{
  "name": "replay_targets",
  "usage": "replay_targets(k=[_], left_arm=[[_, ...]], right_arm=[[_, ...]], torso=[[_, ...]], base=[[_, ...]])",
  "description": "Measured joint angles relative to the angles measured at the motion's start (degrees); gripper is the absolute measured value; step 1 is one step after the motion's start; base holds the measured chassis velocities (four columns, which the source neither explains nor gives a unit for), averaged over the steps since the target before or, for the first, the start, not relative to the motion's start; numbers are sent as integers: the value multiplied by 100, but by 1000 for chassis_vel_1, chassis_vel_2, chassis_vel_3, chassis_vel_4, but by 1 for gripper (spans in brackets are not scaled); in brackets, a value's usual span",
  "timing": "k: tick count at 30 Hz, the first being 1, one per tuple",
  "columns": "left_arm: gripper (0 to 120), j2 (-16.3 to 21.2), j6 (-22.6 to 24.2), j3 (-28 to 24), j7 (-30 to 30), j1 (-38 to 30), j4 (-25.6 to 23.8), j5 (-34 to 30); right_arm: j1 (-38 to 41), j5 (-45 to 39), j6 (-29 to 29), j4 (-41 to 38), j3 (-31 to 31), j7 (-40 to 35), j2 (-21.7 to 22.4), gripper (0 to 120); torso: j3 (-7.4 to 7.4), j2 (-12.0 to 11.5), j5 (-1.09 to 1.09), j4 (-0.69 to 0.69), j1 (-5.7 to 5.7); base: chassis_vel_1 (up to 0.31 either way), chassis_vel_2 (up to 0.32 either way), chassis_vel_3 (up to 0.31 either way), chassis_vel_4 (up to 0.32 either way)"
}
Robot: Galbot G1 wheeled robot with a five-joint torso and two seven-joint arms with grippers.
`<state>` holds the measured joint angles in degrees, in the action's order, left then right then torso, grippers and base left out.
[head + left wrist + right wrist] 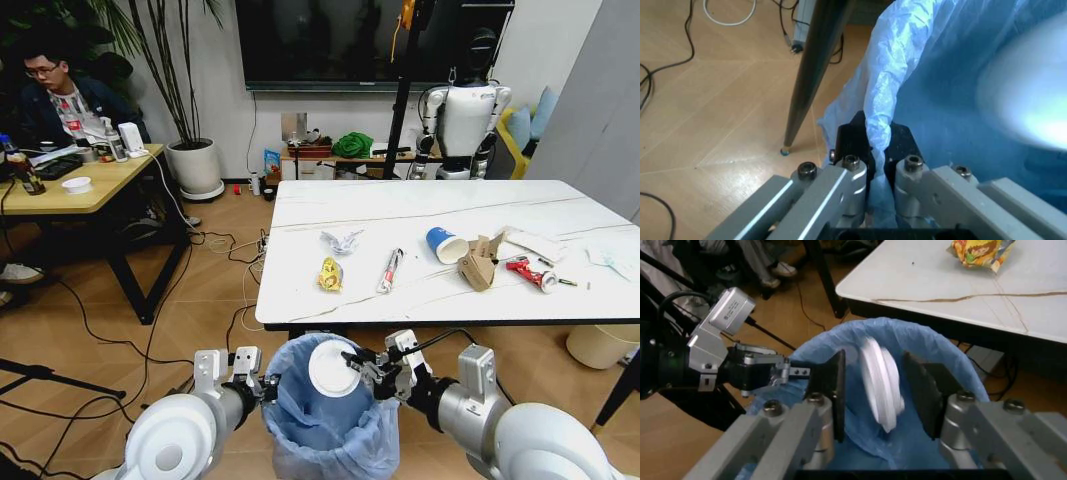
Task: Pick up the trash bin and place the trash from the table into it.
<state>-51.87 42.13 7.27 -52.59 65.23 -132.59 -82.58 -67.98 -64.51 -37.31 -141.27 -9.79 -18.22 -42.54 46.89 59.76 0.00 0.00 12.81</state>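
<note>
In front of the worktop (420, 215), the bin (325, 430) is held at its bag rim by the left gripper (262, 385), whose fingers (855, 145) are clamped together on the blue plastic. A white disc (334, 368) is seen over the bin's mouth between the parted fingers (830, 385) of the right gripper (368, 368). A blue cup (444, 244), a torn box (479, 262) and wrappers (331, 273) are left on the worktop.

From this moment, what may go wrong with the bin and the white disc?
1. The left hand holds the bin only by its thin blue liner at the rim; the liner might slip or tear and the bin drop.
2. The white disc sits between the right hand's open fingers above the bin; it should fall inside, but might catch the rim.
</note>
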Motion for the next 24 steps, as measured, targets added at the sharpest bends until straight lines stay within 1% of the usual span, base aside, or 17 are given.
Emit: replay_targets(k=[1,2,6,7,8,9,11,12,13,14,15,16,18,19,21,24], left_arm=[[0,-3,0,-4,0,-4,0,0],[0,-3,0,-4,0,-4,0,0],[0,-2,0,14,3,44,-22,4],[0,-2,0,16,9,67,-37,5],[0,-2,0,16,9,67,-37,5],[0,5,0,24,27,109,-66,7],[0,20,0,36,45,162,-101,13],[0,48,0,77,73,261,-154,40],[0,48,0,77,73,261,-154,40],[0,75,0,126,111,358,-198,82],[0,189,0,278,234,608,-296,222],[0,225,0,319,255,668,-329,242],[0,299,0,403,288,761,-404,253],[0,299,0,403,288,761,-404,253],[0,351,0,482,306,806,-459,253],[0,426,0,588,314,872,-511,247]], right_arm=[[-14,-15,-5,-8,-15,0,-1,36],[-14,-15,-5,-8,-15,0,-1,36],[40,-164,-3,-7,-280,3,-44,55],[130,-236,7,10,-369,-3,-69,58],[130,-236,7,10,-369,-3,-69,58],[293,-326,19,80,-458,-27,-104,64],[499,-418,31,223,-536,-67,-144,68],[802,-550,44,473,-578,-156,-198,75],[802,-550,44,473,-578,-156,-198,75],[1049,-656,45,689,-549,-323,-250,81],[1649,-838,37,1161,-268,-904,-457,93],[1840,-870,26,1306,-163,-1084,-527,96],[2312,-901,12,1685,139,-1485,-688,99],[2312,-901,12,1685,139,-1485,-688,99],[2707,-911,-2,2118,412,-1835,-856,100],[3052,-978,-12,2712,690,-2226,-1053,100]], torso=[[0,0,0,0,0],[0,0,0,0,0],[0,0,0,-1,0],[0,0,-1,0,0],[0,0,-1,0,0],[0,0,-1,-1,0],[0,0,-1,-1,0],[0,0,0,0,0],[0,0,0,0,0],[0,0,-1,0,0],[1,0,0,0,0],[0,0,0,0,0],[1,0,-1,2,0],[1,0,-1,2,0],[1,0,-2,2,0],[1,-1,-1,0,1]], base=[[0,0,0,0],[0,0,0,0],[0,0,0,0],[0,0,0,0],[0,0,0,0],[0,0,0,0],[0,0,0,0],[0,0,0,0],[0,0,0,0],[0,0,0,0],[0,0,0,0],[0,0,0,0],[0,0,0,0],[0,0,0,0],[0,0,0,0],[0,0,0,0]])
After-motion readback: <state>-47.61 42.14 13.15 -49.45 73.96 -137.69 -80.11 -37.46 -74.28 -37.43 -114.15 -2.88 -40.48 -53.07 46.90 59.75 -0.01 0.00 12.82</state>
